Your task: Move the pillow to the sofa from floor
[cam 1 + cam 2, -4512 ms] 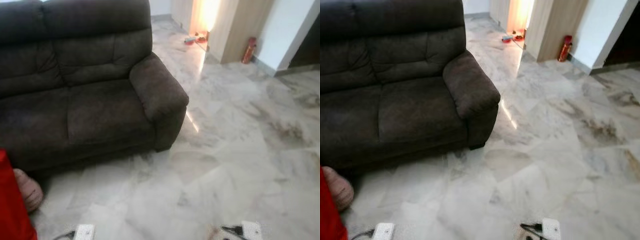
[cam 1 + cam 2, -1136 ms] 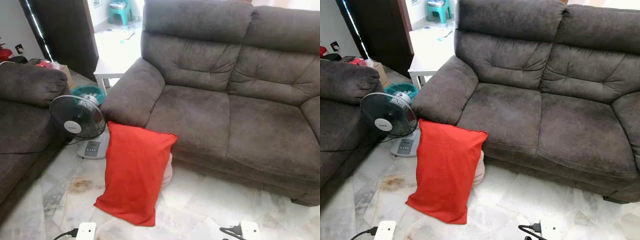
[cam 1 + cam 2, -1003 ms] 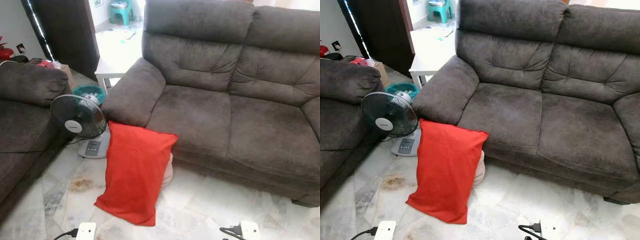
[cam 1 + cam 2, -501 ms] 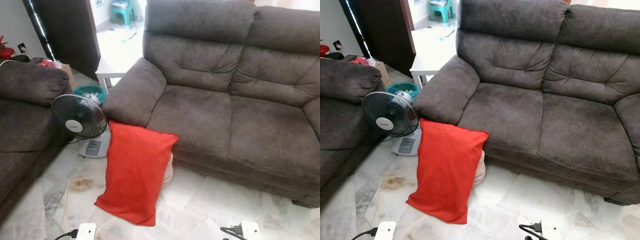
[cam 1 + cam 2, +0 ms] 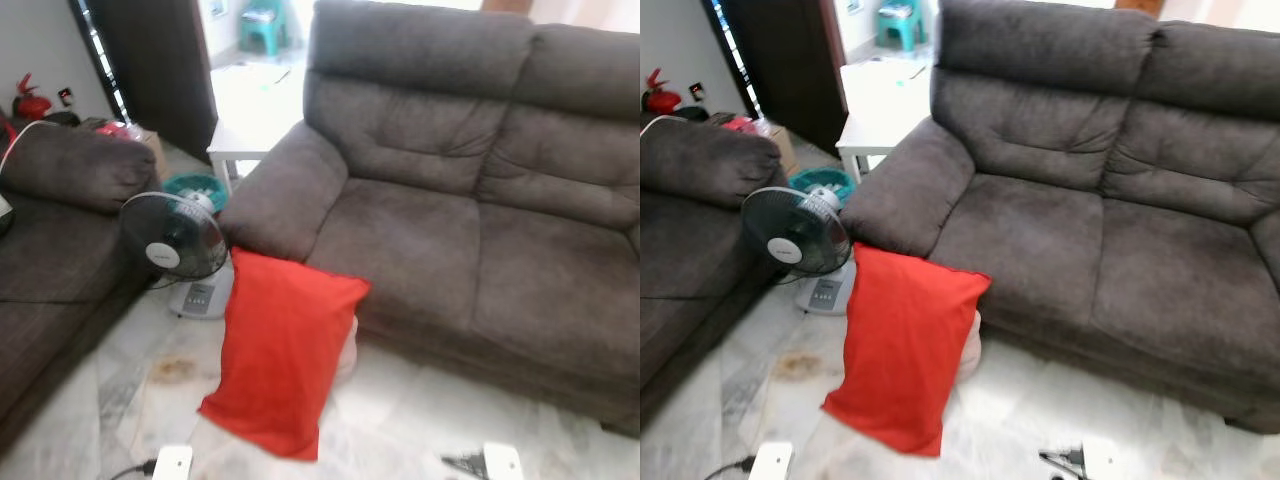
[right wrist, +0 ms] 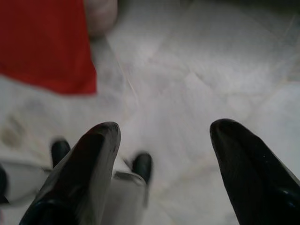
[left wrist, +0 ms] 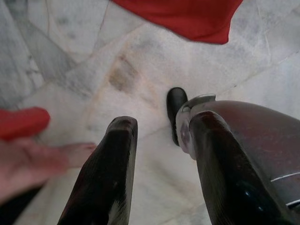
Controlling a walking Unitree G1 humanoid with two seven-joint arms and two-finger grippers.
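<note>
**A:** how far along is it tbh?

**B:** basically zero progress imo. The red pillow [image 5: 285, 350] is on the marble floor [image 5: 130, 390], top edge leaning on the front of the dark grey sofa [image 5: 470, 240] just below its arm, w/ a standing fan [image 5: 175, 245] right next to it. Seat cushions have nothing on them.

**A:** end effectors?

**B:** both well above the floor, neither touching the pillow. Left end effector [image 7: 159, 140] has its fingers spread, nothing between them. Right end effector [image 6: 161, 140] is spread wide, nothing in it either. Red fabric is near both in the wrist views.

**A:** so what's left?

**B:** everything: reach, grab, lift, drop it on the seat.
</note>
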